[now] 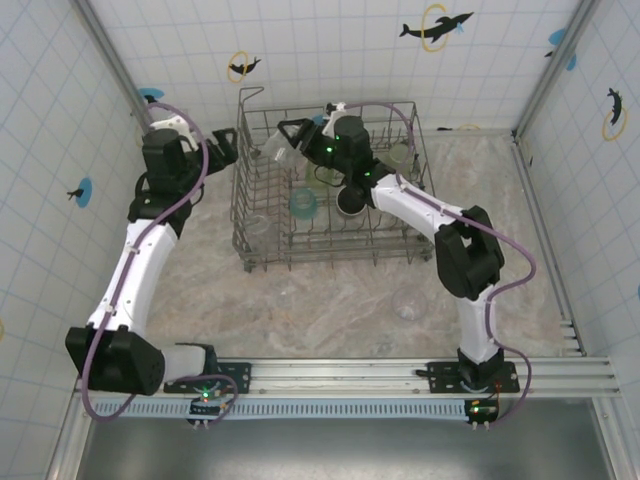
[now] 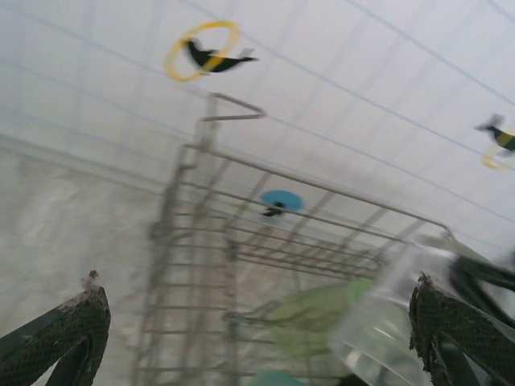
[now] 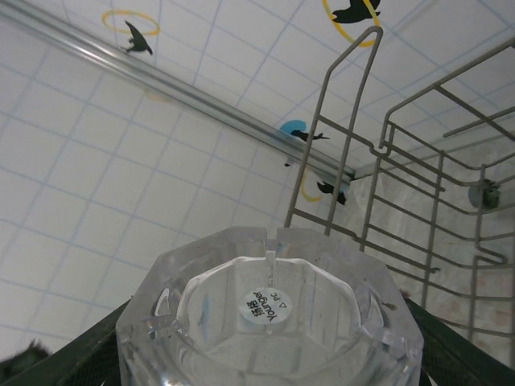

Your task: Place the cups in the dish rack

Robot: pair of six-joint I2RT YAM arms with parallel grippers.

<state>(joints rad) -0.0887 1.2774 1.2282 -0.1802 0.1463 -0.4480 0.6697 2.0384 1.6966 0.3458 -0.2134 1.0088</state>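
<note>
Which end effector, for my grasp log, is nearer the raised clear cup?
Right: the right end effector grips the clear cup; the left end effector hangs open beside it.

left pincer (image 2: 257, 285) spread wide | right pincer (image 3: 265, 358) clamping clear cup (image 3: 269, 265)

Marbled tabletop (image 1: 340, 315) — tiled walls (image 1: 330, 50), dolphin sticker (image 1: 436, 26)

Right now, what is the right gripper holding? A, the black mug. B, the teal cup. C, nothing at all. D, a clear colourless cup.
D: in the right wrist view a clear colourless cup, faceted and with a round sticker on its base, sits clamped between the fingers of the right gripper, held over the dish rack.
</note>
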